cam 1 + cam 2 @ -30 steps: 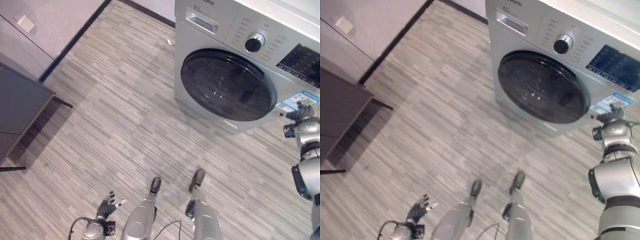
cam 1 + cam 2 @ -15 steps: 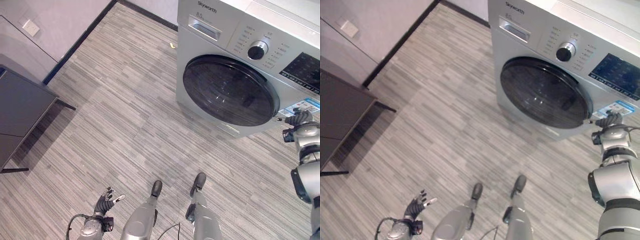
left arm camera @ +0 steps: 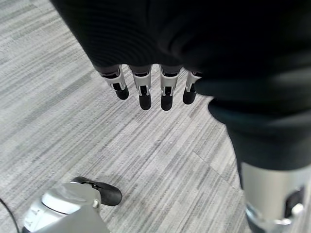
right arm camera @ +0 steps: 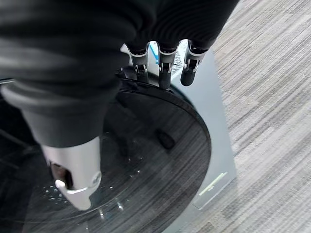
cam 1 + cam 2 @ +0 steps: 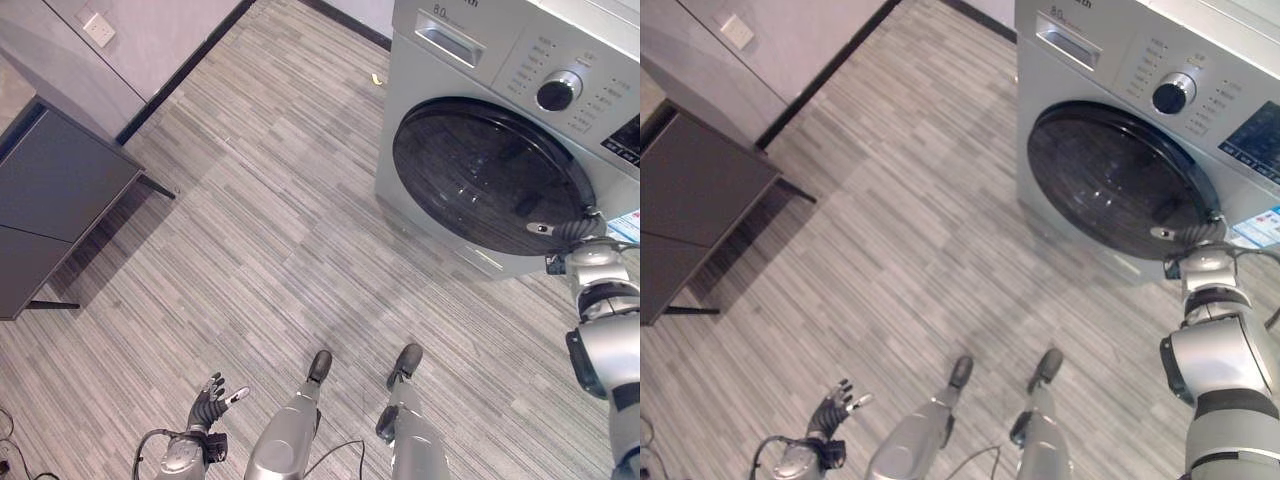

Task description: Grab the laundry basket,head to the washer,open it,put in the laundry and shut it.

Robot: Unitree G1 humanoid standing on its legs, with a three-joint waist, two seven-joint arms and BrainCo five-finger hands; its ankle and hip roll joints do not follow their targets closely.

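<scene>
The silver front-loading washer (image 5: pixel 470 55) stands at the upper right, its round dark glass door (image 5: pixel 480 175) shut. My right hand (image 5: pixel 578 232) rests at the door's right edge. In the right wrist view its fingers (image 4: pixel 163 68) are nearly straight, with their tips at the door's rim, and its thumb (image 4: pixel 73 167) lies over the glass (image 4: pixel 146 145). My left hand (image 5: pixel 208 402) hangs low beside me above the floor. Its fingers (image 3: pixel 146 92) are spread and hold nothing.
A dark low cabinet (image 5: pixel 60 190) stands at the left against a grey wall with a white socket (image 5: pixel 98 30). A small yellow scrap (image 5: pixel 376 78) lies on the floor by the washer's left corner. Striped grey flooring (image 5: pixel 260 240) stretches between cabinet and washer.
The camera has shifted, so the whole scene sits further right. My right hand has moved from the panel beside the door onto the door's right rim. The left hand has risen a little and moved sideways, still open.
</scene>
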